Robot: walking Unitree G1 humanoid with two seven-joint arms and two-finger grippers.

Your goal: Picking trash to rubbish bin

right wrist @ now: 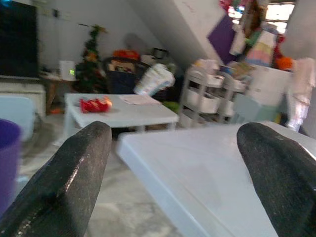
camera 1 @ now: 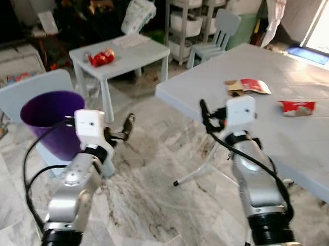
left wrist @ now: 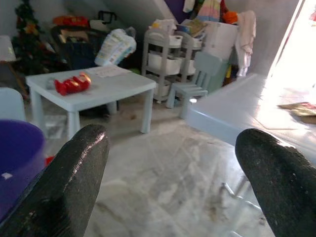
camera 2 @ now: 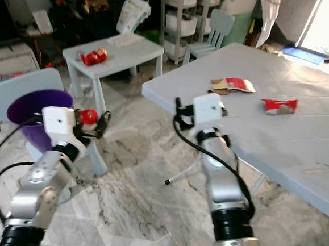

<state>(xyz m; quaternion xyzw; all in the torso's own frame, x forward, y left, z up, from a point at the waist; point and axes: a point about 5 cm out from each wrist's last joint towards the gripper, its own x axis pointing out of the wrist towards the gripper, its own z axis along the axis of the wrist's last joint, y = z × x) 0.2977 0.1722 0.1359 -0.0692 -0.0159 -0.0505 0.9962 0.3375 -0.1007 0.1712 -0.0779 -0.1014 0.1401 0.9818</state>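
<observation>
Behind left gripper [camera 2: 92, 130], half-hidden red wrapper [camera 2: 88, 116].

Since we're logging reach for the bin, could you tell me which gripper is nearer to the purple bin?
Left. The left gripper hangs open just beside the purple bin; the right gripper is open by the big table's corner.

**Cut off, blocked and unreadable**

The purple bin [camera 1: 50, 117] is partly blocked by the left arm; the big white table [camera 1: 300, 139] runs past the picture's edge; print on the red wrapper [camera 1: 296, 108] and torn packet [camera 1: 247, 85] is unreadable
</observation>
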